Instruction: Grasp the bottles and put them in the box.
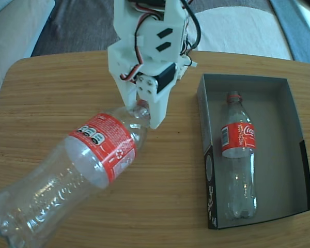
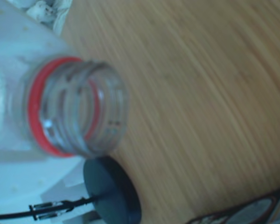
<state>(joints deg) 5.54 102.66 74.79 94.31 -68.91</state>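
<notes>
Landmark for all positions: the box (image 1: 294, 103), right side of the table (image 1: 51, 82) in the fixed view.

Nearest the fixed camera, well left of the box: the loose bottle (image 1: 88, 160), base towards the lower left corner and partly out of frame, neck pointing up and right towards the box's far left corner. Its base looks raised off the wood, but I can't confirm that. The gripper (image 1: 143, 111) sits at the neck; I read it as closed on the neck just below the red ring, on the body side. In the wrist view the open mouth (image 2: 79, 109) fills the left of the picture against white plastic of the claw, which fits a neck grasp. No fingertip edge is clearly visible.

Handling, my judgement: empty, capless, thin-walled plastic, so very light, and the body would dent and slide under a squeeze. The neck is the stiff part and the ring gives a ledge to stop slipping. Held at one end, the long body will swing and droop, so I'd expect it to lag on any turn.

Farther off, inside the box: the second bottle (image 1: 238, 155) lies lengthwise towards the left wall, neck at the far end. Free room shows on its right.

Unclear: wrist view is blurred; a dark round object (image 2: 109, 189) with a cable at its lower edge, unidentified
</notes>
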